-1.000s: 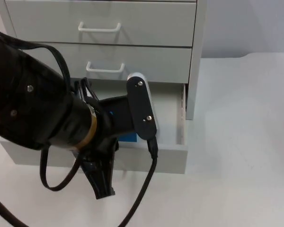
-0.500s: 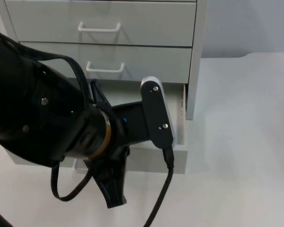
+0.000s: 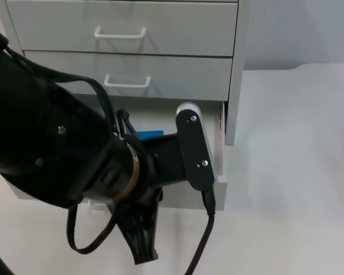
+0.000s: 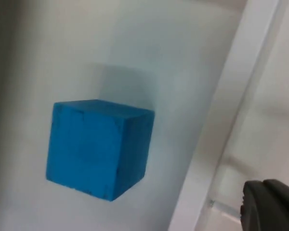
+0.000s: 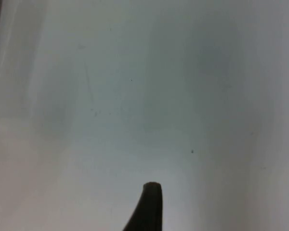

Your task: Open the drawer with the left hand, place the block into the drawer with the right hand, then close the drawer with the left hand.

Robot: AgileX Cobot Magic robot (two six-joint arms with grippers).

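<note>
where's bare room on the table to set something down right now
The white table lies bare right of the drawer cabinet. In front of the open bottom drawer, which holds the blue block, the left gripper and its arm crowd the space.

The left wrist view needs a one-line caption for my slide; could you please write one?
Blue block resting on the floor of the open bottom drawer, seen from the left arm's wrist.

Inventory count. One white drawer cabinet [image 3: 241,69] stands on the one white table [image 3: 292,172]. Three drawers are counted: two upper drawers are closed, and one bottom drawer [image 3: 221,177] stands partly open. Three white bar handles [image 3: 120,33] are visible, one on each drawer. One blue block [image 4: 97,147] lies on the floor of the bottom drawer.
</note>
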